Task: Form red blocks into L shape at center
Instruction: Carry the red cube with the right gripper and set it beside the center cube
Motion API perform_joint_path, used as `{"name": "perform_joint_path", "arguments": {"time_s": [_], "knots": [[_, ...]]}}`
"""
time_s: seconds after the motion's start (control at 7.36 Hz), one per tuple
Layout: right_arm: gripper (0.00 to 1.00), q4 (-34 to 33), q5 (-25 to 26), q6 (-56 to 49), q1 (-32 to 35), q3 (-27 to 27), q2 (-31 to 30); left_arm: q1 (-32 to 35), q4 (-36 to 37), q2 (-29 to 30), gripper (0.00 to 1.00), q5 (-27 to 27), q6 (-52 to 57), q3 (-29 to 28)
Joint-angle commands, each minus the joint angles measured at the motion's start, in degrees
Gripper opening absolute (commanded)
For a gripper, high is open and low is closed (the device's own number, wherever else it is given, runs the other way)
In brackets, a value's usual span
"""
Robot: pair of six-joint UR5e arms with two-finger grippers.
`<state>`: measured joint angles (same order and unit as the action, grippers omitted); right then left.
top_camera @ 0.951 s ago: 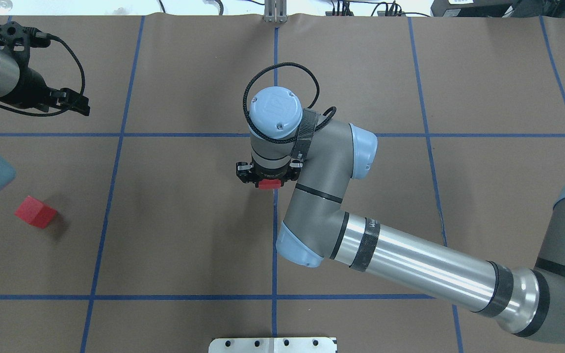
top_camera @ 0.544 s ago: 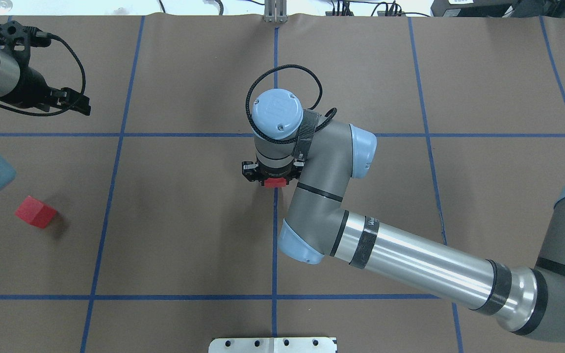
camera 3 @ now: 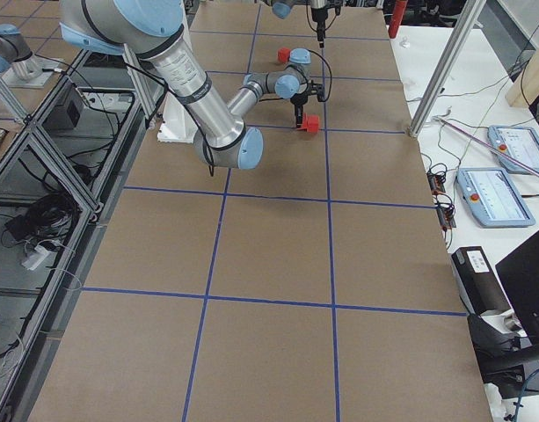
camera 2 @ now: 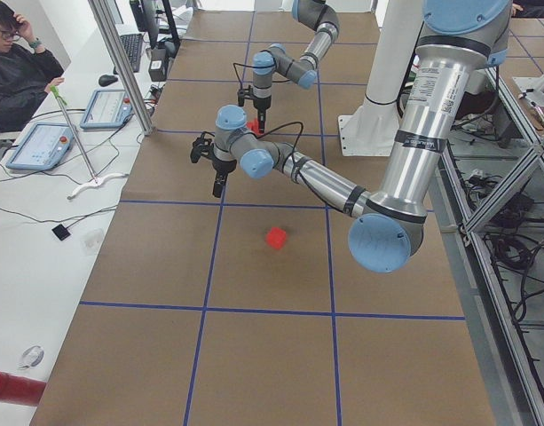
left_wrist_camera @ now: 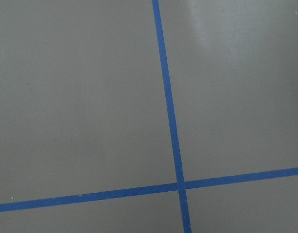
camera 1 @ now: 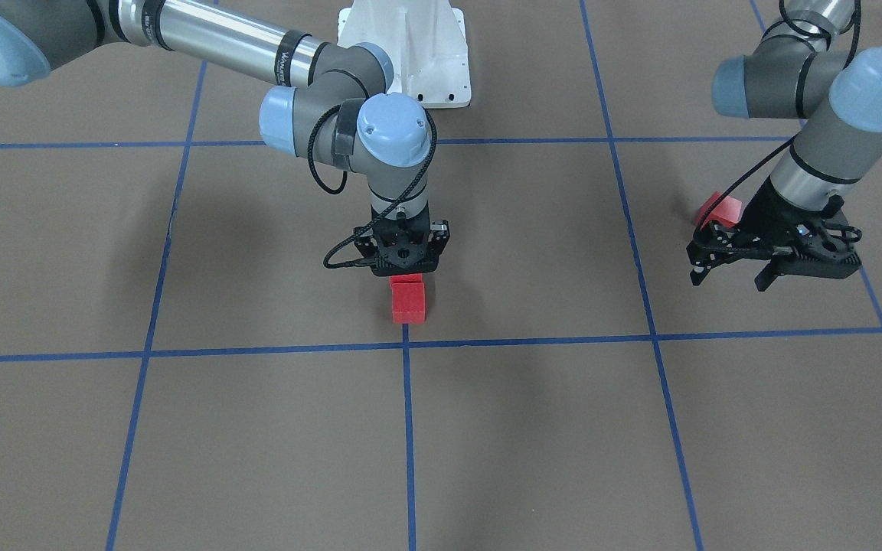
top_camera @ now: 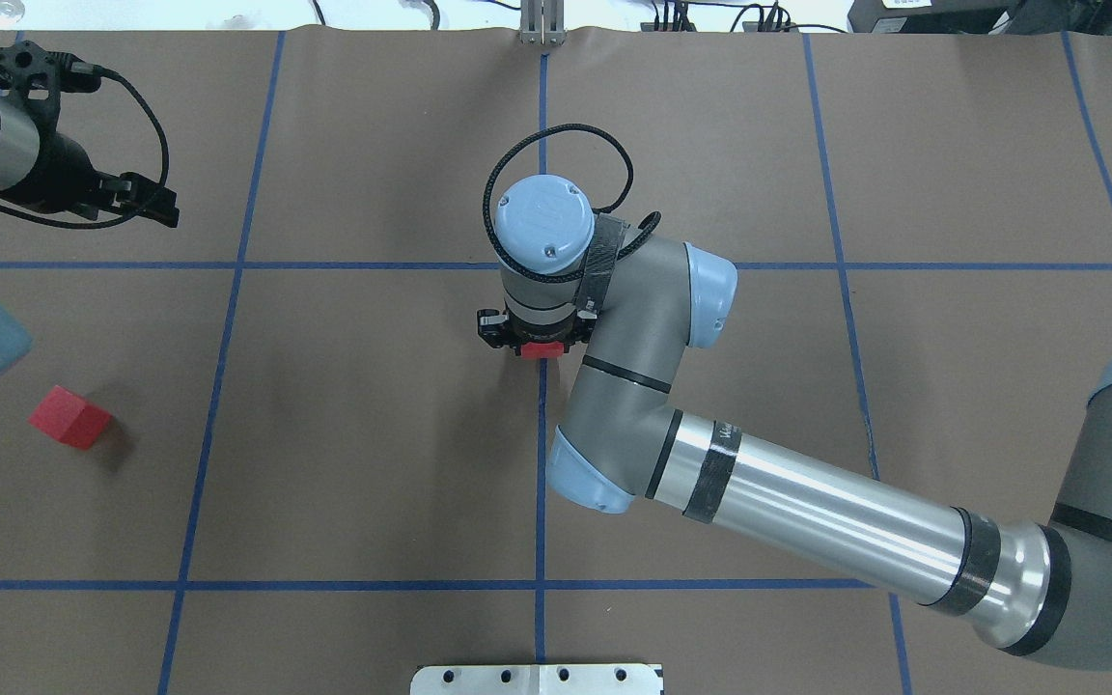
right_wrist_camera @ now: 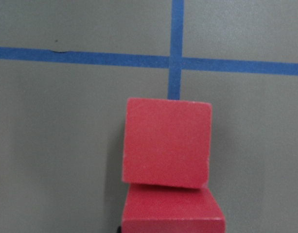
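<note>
My right gripper (camera 1: pixel 408 272) points straight down just on the robot's side of the center crossing (camera 1: pixel 405 346) and is shut on a red block (camera 1: pixel 408 282). That block touches a second red block (camera 1: pixel 409 307), which lies on the paper closer to the crossing. In the right wrist view the lying block (right_wrist_camera: pixel 167 148) sits below the crossing (right_wrist_camera: pixel 176 61), with the held block (right_wrist_camera: pixel 171 209) at the bottom edge. A third red block (top_camera: pixel 70 417) lies alone far to the left. Beyond it, my left gripper (top_camera: pixel 162 207) hovers open with nothing in it.
The white robot base plate (top_camera: pixel 537 679) sits at the near table edge. My right forearm (top_camera: pixel 807 512) stretches across the right half. A person (camera 2: pixel 23 62) sits at a side desk with tablets. The left wrist view shows only brown paper and a blue tape crossing (left_wrist_camera: pixel 180 184).
My right gripper, carrying its red block, has shifted slightly away from the robot toward the crossing and lowered. The left arm and the lone block have not moved.
</note>
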<state>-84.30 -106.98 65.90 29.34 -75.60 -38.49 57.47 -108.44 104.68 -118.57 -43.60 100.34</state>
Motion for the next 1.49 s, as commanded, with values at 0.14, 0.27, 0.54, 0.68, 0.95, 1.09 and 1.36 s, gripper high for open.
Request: {"name": "perform_joint_path", "arguments": {"time_s": [0.14, 0.27, 0.54, 0.68, 0.95, 1.09, 1.36], "knots": [[0.00, 0.8, 0.2, 0.0, 0.0, 0.6, 0.1, 0.0, 0.0, 0.0, 1.00, 0.0, 0.0, 0.0], [0.00, 1.1, 0.2, 0.0, 0.0, 0.6, 0.1, -0.1, 0.1, 0.0, 1.00, 0.0, 0.0, 0.0], [0.00, 1.2, 0.2, 0.0, 0.1, 0.6, 0.0, -0.1, 0.0, 0.0, 1.00, 0.0, 0.0, 0.0], [0.00, 1.2, 0.2, 0.0, 0.1, 0.6, 0.0, -0.1, 0.0, 0.1, 1.00, 0.0, -0.1, 0.0], [0.00, 1.2, 0.2, 0.0, 0.3, 0.6, -0.3, -0.1, 0.0, 0.2, 1.00, 0.0, -0.1, 0.0], [0.00, 1.2, 0.3, 0.0, 0.4, 0.6, -0.4, -0.1, 0.1, 0.4, 1.00, 0.0, -0.2, 0.0], [0.18, 1.8, 0.4, 0.0, 0.6, 0.6, -0.3, -0.1, 0.0, 0.4, 1.00, 0.0, -0.2, 0.0]]}}
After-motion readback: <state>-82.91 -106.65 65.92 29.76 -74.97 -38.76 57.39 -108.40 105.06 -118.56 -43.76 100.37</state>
